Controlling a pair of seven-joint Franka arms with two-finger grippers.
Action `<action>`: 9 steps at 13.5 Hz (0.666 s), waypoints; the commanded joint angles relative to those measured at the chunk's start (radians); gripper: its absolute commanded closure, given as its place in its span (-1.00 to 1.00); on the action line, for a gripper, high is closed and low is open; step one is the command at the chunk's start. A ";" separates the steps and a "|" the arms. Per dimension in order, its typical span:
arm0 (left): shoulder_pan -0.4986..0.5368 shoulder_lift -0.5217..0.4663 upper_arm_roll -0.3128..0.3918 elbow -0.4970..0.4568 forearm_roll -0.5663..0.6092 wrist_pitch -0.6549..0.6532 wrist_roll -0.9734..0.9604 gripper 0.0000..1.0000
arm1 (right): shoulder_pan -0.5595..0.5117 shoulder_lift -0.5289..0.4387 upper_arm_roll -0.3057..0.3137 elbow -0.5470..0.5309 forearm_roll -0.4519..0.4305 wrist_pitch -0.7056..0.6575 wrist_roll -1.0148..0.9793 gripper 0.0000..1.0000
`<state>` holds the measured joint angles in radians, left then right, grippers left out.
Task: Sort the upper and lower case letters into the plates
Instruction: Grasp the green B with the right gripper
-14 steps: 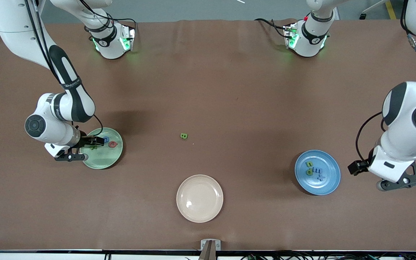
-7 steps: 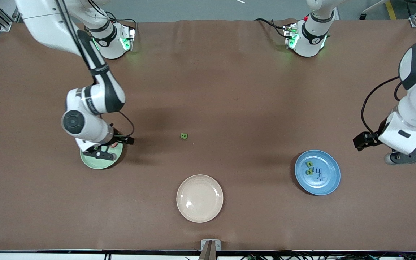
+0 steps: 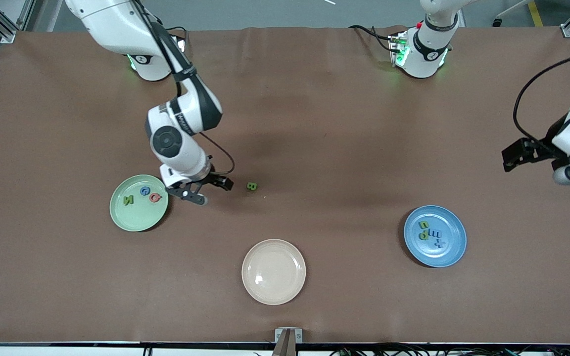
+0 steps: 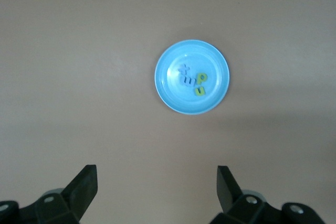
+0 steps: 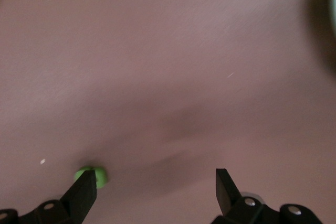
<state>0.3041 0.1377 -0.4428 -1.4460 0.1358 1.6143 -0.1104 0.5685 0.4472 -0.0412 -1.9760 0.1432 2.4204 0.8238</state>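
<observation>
Right now the right gripper is hanging over bare table between the mint green plate and a lone green letter B, its fingers spread wide and gripping nothing. From its own wrist camera that green letter is peeking out just beside one fingertip, with brown table filling most of the rest.

On the mint plate, three letters are sitting: a green N, a blue G and a red one I cannot read for certain.

Over at the left arm's end, the left gripper is waiting high above the table edge, jaws wide apart and empty, fingers framing its downward look. Below it, the blue plate is lying with small green and blue letters clustered in it; in the front view that same plate is sitting well apart from the mint one.

Nearest the front camera, a cream plate is lying between the two, holding no letters.
</observation>
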 commanded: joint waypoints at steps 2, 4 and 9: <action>-0.215 -0.197 0.255 -0.198 -0.114 -0.005 0.031 -1.00 | 0.094 0.112 -0.012 0.101 0.009 0.028 0.177 -1.00; -0.218 -0.230 0.259 -0.224 -0.114 -0.008 0.029 -1.00 | 0.137 0.160 -0.016 0.141 0.002 0.031 0.239 -1.00; -0.220 -0.239 0.245 -0.218 -0.114 -0.036 0.038 -1.00 | 0.168 0.197 -0.023 0.155 -0.060 0.071 0.248 -0.72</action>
<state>0.0891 -0.0786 -0.2001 -1.6478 0.0396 1.5864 -0.0999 0.7287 0.6365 -0.0524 -1.8346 0.1225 2.4879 1.0515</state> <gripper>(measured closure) 0.000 0.097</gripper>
